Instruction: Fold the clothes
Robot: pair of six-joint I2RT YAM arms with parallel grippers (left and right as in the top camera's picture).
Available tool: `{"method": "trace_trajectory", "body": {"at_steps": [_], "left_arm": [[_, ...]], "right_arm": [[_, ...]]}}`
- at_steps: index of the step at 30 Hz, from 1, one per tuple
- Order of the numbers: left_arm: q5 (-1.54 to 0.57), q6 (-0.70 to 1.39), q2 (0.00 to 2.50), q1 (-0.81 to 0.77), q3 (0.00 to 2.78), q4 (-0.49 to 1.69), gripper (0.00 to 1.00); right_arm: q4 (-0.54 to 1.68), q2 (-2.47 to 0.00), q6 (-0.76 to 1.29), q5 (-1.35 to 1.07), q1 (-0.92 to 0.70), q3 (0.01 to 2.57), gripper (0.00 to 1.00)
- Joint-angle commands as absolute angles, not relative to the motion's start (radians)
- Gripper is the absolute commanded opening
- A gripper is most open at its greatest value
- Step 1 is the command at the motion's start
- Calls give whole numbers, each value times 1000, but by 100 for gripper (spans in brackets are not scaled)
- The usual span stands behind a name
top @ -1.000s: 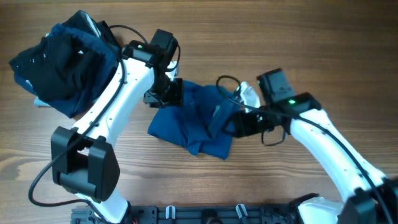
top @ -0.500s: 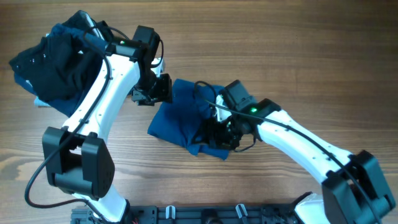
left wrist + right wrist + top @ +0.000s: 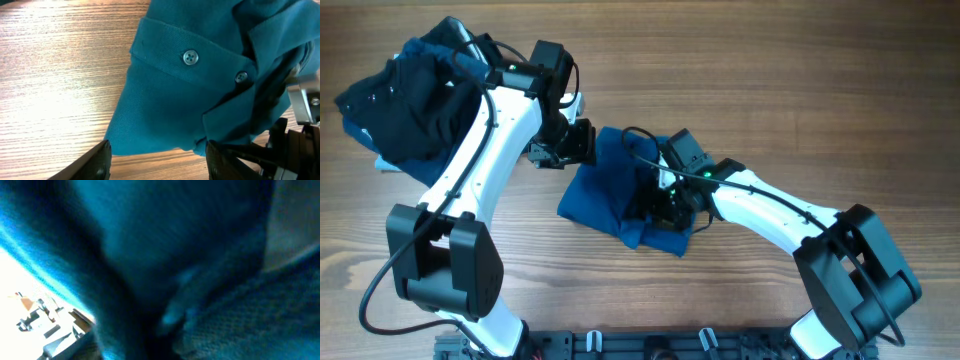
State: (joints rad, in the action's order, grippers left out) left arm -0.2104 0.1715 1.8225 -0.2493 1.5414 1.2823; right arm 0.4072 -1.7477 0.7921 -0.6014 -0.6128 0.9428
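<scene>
Two arms reach over the wooden worktop (image 3: 840,90) and meet at the mid-blue shirt (image 3: 600,195), which lies crumpled and partly doubled over itself around the middle of the worktop. The left end effector (image 3: 570,150) hangs at the shirt's far left edge. From its own camera its two fingers (image 3: 102,160) stand well apart, released, with the cloth's folded edge and a strip of bare wood showing between them and nothing pinched. That same view shows a stitched placket band with two small buttons (image 3: 190,57) running across the fabric. The right end effector (image 3: 660,205) is pressed down into the rumpled near right part of the shirt. Its wrist camera is filled with blurred blue cloth right against the lens, so I cannot tell whether its fingers are clenched on the fabric or apart. A heap of navy-black garments (image 3: 410,100) sits at the far left corner of the worktop, beside the left arm and apart from the shirt.
</scene>
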Motion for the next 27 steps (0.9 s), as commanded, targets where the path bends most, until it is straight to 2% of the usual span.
{"method": "trace_trajectory", "body": {"at_steps": [1,4,7,10,11,21,27], "left_arm": [[-223,134,1823,-244,1536,1275,62],[-223,134,1823,-244,1536,1267,62],[-223,134,1823,-244,1536,1265,63],[-223,134,1823,-244,1536,1265,63],[-223,134,1823,-244,1536,1266,63],[-223,134,1823,-244,1536,1264,67],[-223,134,1823,-244,1536,1244,68]], "right_arm": [[384,-1758,760,-609,-619,940,46],[365,-1758,732,-599,-619,940,32],[337,-1758,707,-598,-619,940,23],[337,-1753,689,-598,-617,941,6],[352,-1742,676,-597,-613,941,4],[695,-1384,498,-474,-485,942,4],[821,-1368,490,-312,-484,941,4]]}}
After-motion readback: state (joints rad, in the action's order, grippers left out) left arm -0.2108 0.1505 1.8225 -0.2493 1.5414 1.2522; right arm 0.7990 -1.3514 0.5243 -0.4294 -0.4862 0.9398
